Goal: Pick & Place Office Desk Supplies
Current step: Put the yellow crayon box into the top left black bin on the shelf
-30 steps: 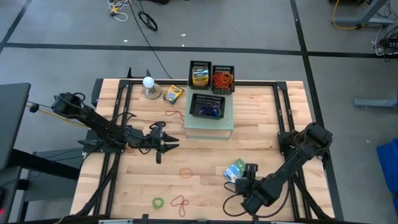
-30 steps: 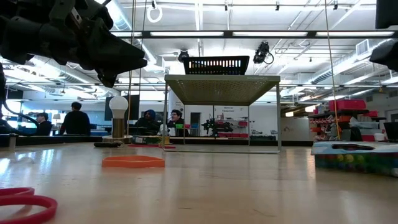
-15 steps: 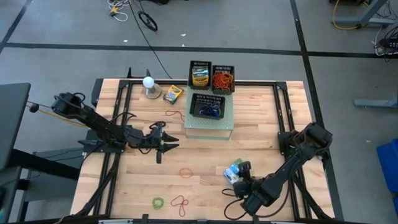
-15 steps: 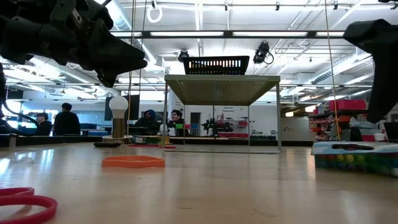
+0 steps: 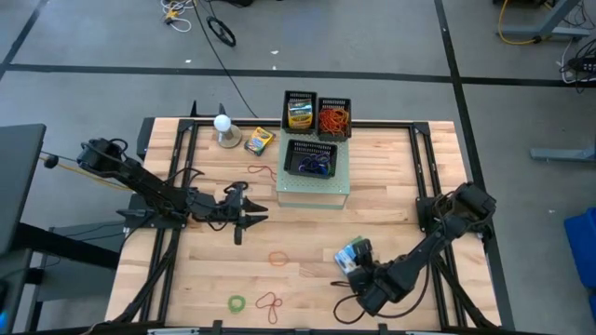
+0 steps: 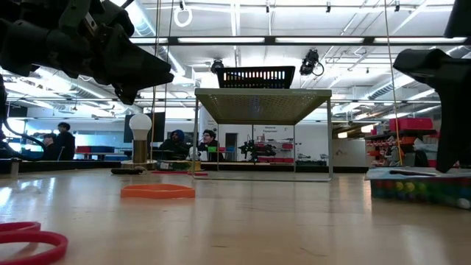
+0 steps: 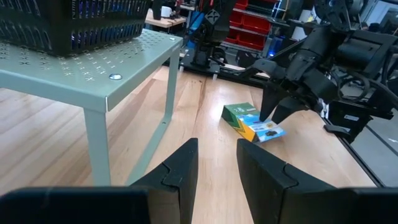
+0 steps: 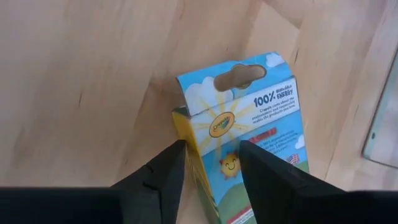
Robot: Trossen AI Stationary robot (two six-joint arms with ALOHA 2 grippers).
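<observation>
Two arms are over the tabletop [image 5: 391,177]. The right gripper [image 5: 361,263] is low on the crayon box [image 5: 350,254] lying flat near the front right, its fingers [image 8: 155,174] parted over the box's end (not visibly squeezing it). The left gripper [image 5: 256,219] hovers left of the green stand [image 5: 313,191], fingers narrowly parted, holding nothing.

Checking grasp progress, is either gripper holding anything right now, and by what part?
Nothing is held. The right gripper is open over the crayon box, fingers astride one long edge. The left gripper hangs empty.
</observation>
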